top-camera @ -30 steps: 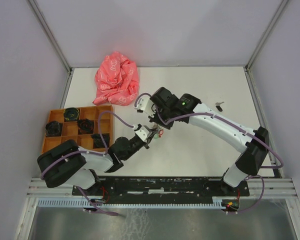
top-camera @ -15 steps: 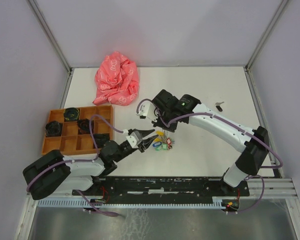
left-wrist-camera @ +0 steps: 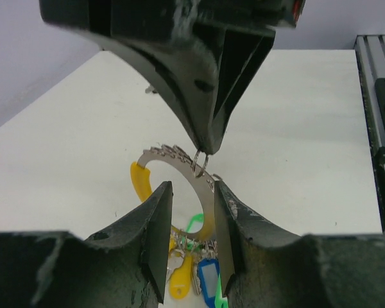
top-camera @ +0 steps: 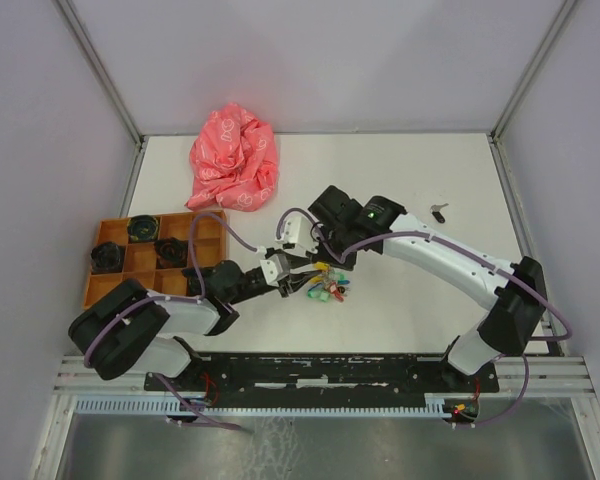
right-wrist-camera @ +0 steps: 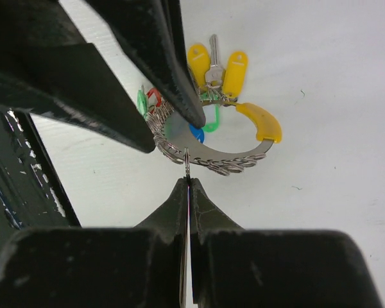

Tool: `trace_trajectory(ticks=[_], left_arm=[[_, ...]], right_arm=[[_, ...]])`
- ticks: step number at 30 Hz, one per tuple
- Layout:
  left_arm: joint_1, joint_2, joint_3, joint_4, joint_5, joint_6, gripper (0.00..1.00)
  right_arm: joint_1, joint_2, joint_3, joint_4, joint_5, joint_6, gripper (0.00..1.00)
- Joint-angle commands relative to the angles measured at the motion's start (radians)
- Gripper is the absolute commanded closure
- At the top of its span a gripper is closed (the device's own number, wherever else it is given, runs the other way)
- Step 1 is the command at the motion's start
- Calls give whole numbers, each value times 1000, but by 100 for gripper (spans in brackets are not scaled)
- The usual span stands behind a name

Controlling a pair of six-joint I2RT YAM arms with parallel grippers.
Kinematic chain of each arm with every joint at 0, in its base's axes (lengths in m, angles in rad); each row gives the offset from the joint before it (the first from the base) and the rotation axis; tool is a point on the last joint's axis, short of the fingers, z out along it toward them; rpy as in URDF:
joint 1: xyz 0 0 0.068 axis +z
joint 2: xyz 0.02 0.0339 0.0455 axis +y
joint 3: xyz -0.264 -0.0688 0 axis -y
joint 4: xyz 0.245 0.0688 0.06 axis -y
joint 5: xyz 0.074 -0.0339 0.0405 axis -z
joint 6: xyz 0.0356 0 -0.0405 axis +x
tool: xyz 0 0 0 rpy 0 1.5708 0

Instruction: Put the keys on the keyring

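The keyring [top-camera: 325,284] is a wide silver crescent with yellow ends, carrying small split rings and yellow, green, blue and red tags. My right gripper [right-wrist-camera: 188,181] is shut on one split ring [right-wrist-camera: 187,163] on the band [right-wrist-camera: 226,156]. My left gripper [left-wrist-camera: 192,186] is open, its jaws on either side of the silver band [left-wrist-camera: 179,168], just below the right fingers [left-wrist-camera: 205,96]. A black-headed key [top-camera: 439,211] lies alone on the table at the right. Red shows among the tags [top-camera: 342,284]; I cannot tell whether it is a key.
A crumpled pink cloth [top-camera: 235,158] lies at the back left. An orange divided tray [top-camera: 140,259] with black parts stands at the left, beside the left arm. Walls enclose the table, and a metal rail runs along the near edge.
My left gripper has opened and drawn back slightly, then come in round the keyring band. The tag bundle now shows beside it. The right gripper has stayed shut and dropped a little.
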Motion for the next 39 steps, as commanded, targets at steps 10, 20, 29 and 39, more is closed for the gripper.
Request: trace_trajectory(ticks=[10, 20, 29, 39], left_arm=[[40, 109, 48, 191, 150, -30, 64], [42, 128, 66, 186, 181, -38, 77], [41, 147, 81, 153, 197, -38, 78], [51, 142, 89, 140, 206, -34, 97]], right_arm=[[-2, -81, -33, 78, -67, -70, 99], [-2, -102, -55, 98, -86, -85, 99], [-3, -126, -71, 127, -114, -96, 99], [-3, -159, -113, 154, -101, -102, 95]])
